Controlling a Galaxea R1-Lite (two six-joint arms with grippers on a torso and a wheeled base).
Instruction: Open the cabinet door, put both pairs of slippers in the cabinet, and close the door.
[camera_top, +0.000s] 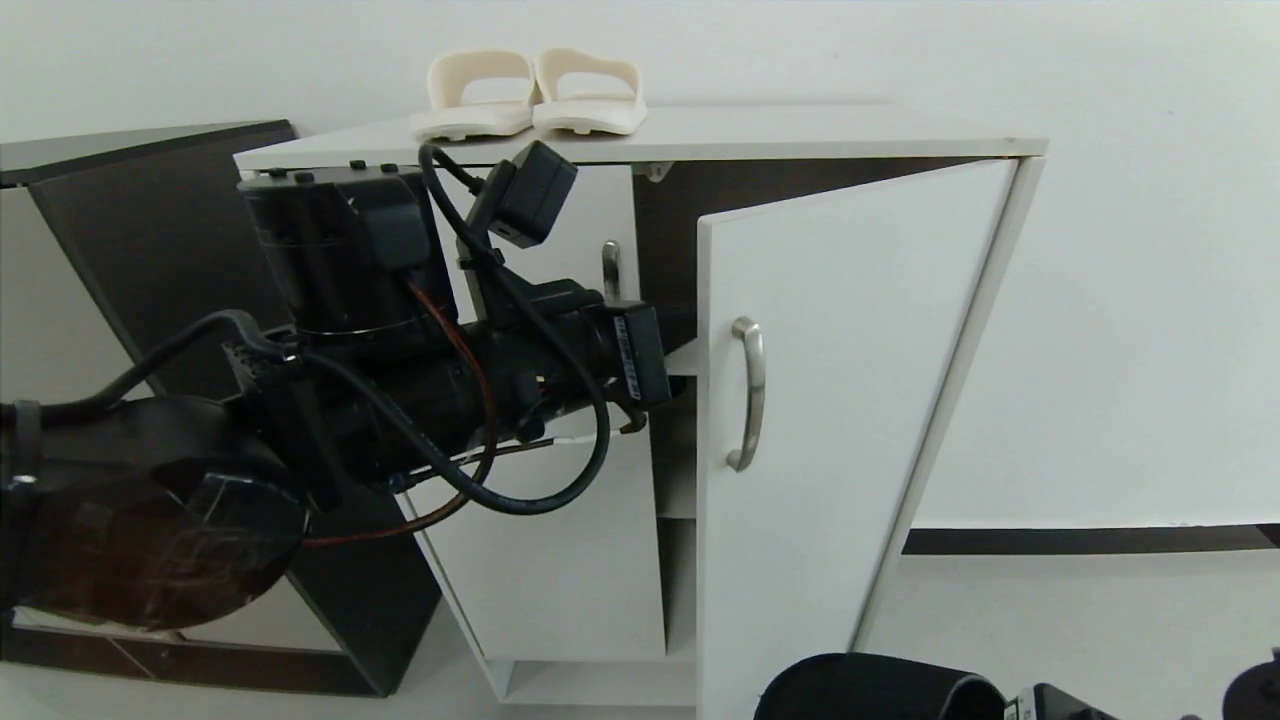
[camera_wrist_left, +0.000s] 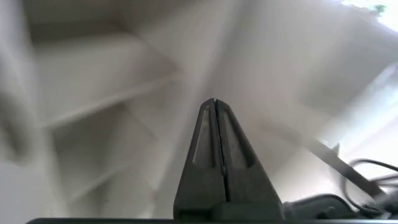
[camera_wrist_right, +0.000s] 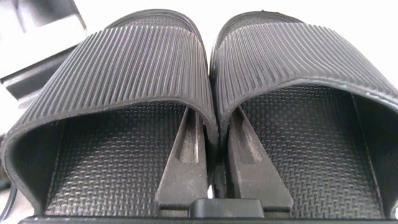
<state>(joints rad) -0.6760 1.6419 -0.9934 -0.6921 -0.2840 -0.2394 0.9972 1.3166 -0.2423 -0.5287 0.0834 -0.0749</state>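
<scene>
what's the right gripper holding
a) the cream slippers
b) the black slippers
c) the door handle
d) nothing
b: the right gripper has one finger inside each of the black slippers, pinching their adjoining walls together, while the cream slippers sit on top of the cabinet.

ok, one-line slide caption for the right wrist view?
Right gripper holds the black slippers as a pair, one jaw inside each, pinching their adjoining side walls together.
</scene>
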